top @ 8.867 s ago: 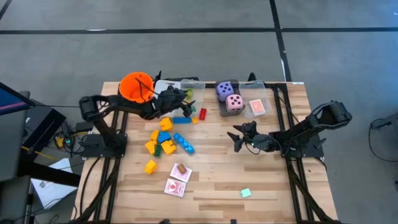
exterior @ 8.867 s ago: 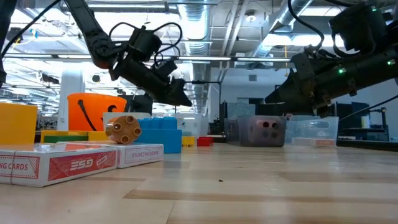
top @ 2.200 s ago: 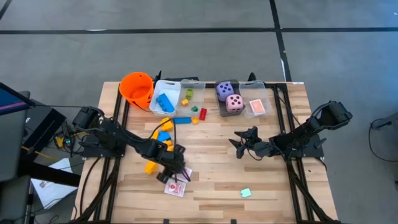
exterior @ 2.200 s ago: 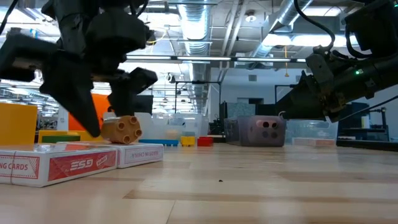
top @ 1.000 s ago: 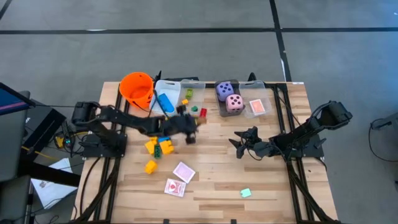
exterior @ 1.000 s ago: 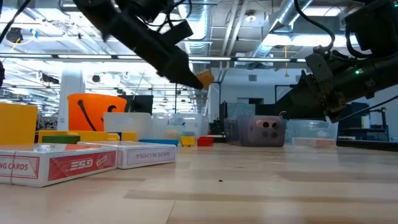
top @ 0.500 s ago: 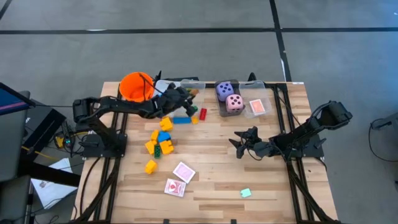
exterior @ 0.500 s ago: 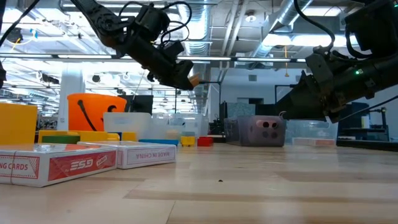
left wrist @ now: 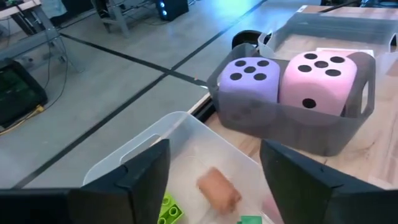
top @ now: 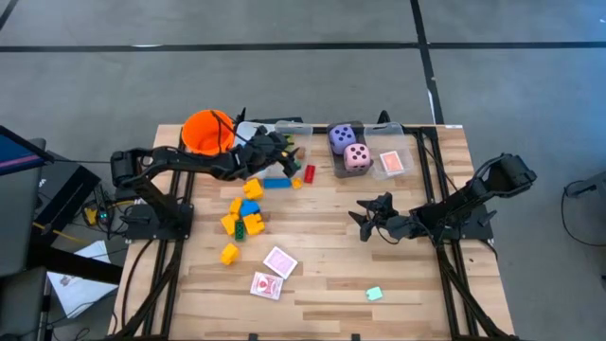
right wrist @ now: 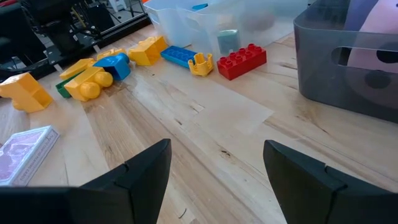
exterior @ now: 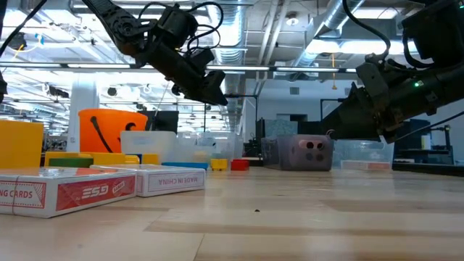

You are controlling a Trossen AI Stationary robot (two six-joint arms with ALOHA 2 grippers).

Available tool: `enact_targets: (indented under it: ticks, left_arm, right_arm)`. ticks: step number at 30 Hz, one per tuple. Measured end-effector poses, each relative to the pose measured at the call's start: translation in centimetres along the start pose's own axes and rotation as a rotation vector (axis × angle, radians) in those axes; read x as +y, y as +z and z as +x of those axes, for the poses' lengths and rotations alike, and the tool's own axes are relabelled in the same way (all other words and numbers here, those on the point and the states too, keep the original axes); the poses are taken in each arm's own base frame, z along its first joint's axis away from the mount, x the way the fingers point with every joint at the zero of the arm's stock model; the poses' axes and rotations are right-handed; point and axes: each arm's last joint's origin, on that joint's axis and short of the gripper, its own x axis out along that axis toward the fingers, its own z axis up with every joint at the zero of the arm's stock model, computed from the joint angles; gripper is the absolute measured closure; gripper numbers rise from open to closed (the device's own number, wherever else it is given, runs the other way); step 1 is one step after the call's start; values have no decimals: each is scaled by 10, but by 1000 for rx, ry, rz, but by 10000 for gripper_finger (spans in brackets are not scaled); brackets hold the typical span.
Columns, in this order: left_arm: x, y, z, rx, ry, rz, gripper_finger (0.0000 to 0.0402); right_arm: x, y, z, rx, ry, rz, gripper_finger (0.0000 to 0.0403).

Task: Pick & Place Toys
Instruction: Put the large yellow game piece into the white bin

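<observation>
Bare table (top: pixel 331 256) mid-front (passable); blocks (top: pixel 241 213), bins (top: pixel 365 156) crowd rear.

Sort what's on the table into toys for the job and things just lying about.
Job:
blocks
red block
tan piece
pink die
purple die
card packs

Lying about:
orange bucket
clear bin
grey bin
green scrap

blurred: tan block (left wrist: pixel 219 186) in bin | cut off: pink die (right wrist: pixel 380 43)
</observation>
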Motion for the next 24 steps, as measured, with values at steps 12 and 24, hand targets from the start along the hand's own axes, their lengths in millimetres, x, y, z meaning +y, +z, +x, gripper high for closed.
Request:
enact_targets:
  ticks: [12, 24]
  left_arm:
    - [-29, 0, -11, 15, -343, -127, 142]
    - [-106, -6, -65, 41, -705, -33, 161]
  right_arm:
    - [0, 0, 0, 3, -3, -4, 154]
    - [-1, 9, 5, -57, -2, -14, 154]
